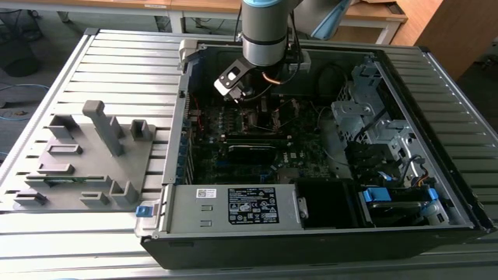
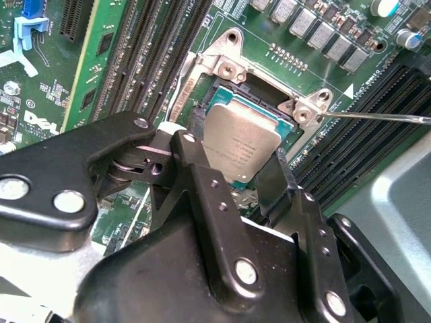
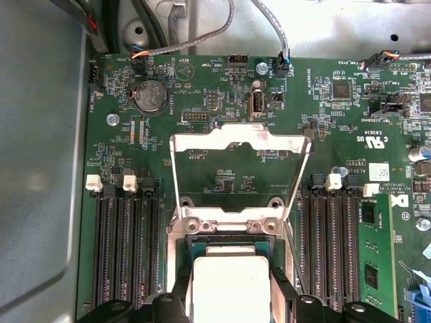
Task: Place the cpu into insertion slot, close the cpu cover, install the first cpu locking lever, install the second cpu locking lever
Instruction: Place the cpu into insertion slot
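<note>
My gripper is shut on the cpu, a flat square chip with a dull metallic top and a green edge. One black finger presses each of two opposite sides. The chip sits directly over the insertion slot, whose silvery rim shows just beyond it; whether it rests inside I cannot tell. In the first wrist view the cpu lies between the fingers above the slot. The cpu cover is swung open, upright on the board beyond. Two thin levers stand raised beside it. The exterior view has the gripper low inside the case.
Long black memory slots flank the socket on both sides. The open computer case holds a drive cage, cables and a power supply. A grey fixture stands on the slatted table at the exterior view's left.
</note>
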